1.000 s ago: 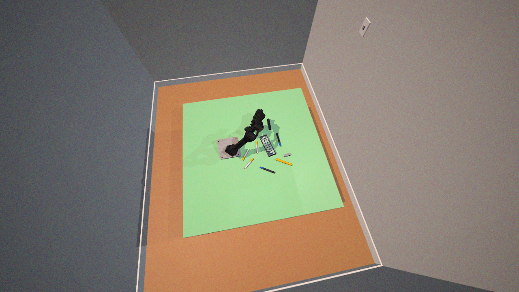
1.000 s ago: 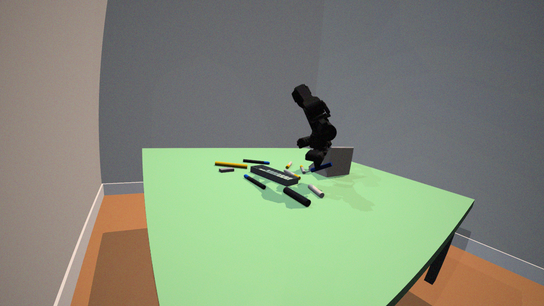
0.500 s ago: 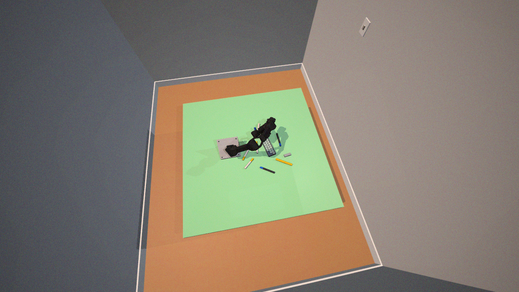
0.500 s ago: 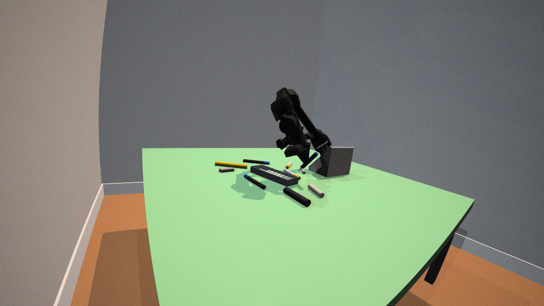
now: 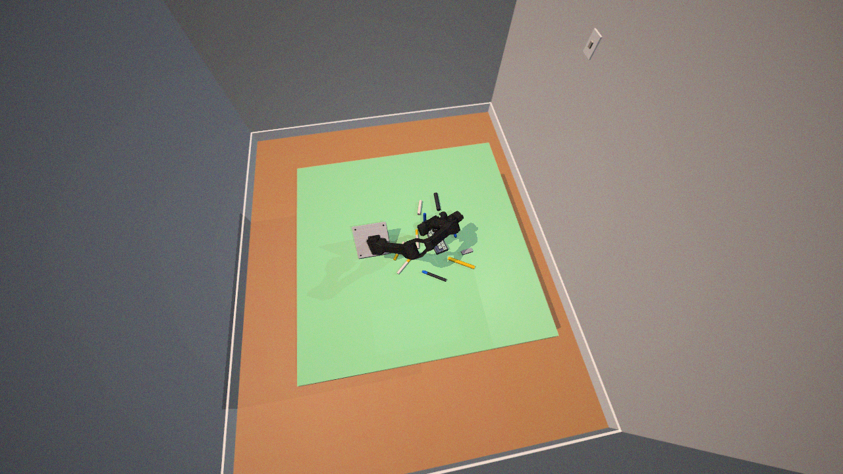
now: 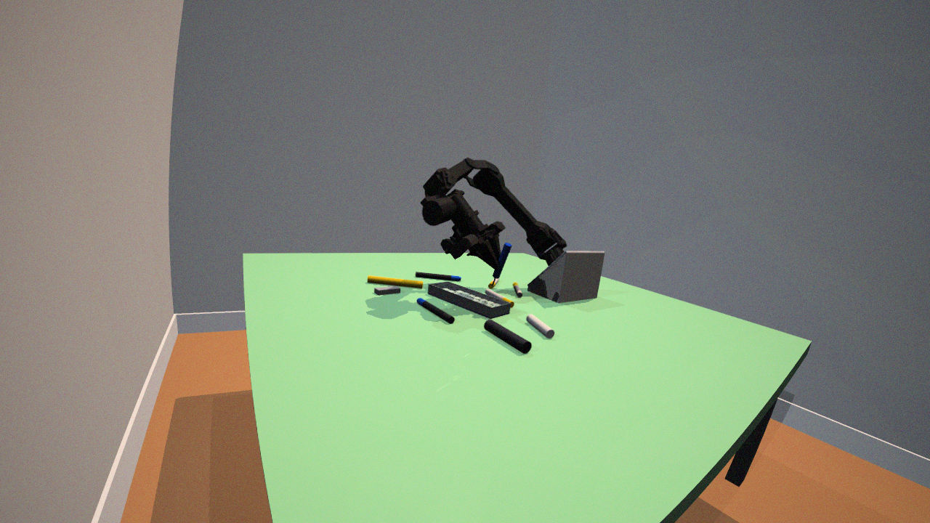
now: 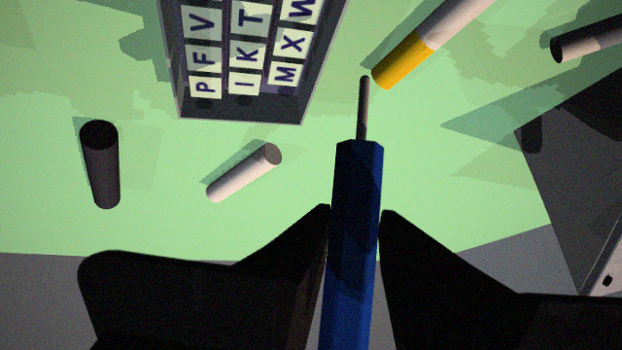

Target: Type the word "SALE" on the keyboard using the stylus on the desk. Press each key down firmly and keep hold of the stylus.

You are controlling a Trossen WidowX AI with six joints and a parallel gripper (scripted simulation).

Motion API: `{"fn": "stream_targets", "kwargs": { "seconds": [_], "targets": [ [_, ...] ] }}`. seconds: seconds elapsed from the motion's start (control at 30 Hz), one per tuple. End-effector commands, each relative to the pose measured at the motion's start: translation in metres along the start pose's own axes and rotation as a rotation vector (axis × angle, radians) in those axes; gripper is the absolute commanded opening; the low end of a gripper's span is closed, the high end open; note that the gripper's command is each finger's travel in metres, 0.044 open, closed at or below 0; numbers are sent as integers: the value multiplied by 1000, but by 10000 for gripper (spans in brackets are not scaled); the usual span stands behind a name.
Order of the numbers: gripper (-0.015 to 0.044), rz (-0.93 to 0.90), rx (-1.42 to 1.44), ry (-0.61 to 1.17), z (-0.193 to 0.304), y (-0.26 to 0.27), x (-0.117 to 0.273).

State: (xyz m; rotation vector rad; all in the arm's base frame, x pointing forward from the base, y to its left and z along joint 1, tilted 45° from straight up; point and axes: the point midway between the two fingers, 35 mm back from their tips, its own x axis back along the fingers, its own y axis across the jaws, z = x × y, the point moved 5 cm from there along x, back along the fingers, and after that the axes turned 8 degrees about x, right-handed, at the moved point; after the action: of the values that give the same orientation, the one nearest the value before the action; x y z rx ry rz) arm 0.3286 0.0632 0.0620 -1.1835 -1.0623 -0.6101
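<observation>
The blue stylus [image 5: 424, 217] [image 6: 502, 260] [image 7: 354, 194] has a thin pale tip. My gripper [image 6: 498, 265] [image 7: 354, 218] is shut on its blue body, tip end pointing away from the fingers. In the exterior view the stylus stands steeply tilted, blue end up, at the base side of the keyboard. The dark keyboard [image 5: 439, 250] [image 6: 465, 300] [image 7: 272, 110] lies flat on the desk. The wrist view shows its end with the P, I and M keys, left of the stylus tip, which is not over the keys. The S, A, L and E keys are not readable. The arm hides part of the keyboard in the top view.
A yellow-ended white marker [image 6: 499, 297] [image 7: 403, 60] lies close to the stylus tip in the wrist view. A white cylinder [image 5: 419, 207] [image 6: 539, 325] [image 7: 243, 173] and thick black cylinder [image 5: 436, 201] [image 6: 507, 335] [image 7: 104, 175] lie beyond the keyboard's end. A yellow stick [image 5: 462, 263] [image 6: 394, 281] and several pens lie around.
</observation>
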Motion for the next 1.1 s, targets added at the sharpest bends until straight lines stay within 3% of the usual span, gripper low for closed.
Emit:
{"fn": "stream_targets", "kwargs": {
  "seconds": [0.0, 0.53, 1.07],
  "targets": [
    [0, -76, -1, 88, -21, -8, 20],
    [0, -356, -9, 278, -85, -51, 75],
    [0, -359, -9, 278, -109, -50, 50]
  ]
}}
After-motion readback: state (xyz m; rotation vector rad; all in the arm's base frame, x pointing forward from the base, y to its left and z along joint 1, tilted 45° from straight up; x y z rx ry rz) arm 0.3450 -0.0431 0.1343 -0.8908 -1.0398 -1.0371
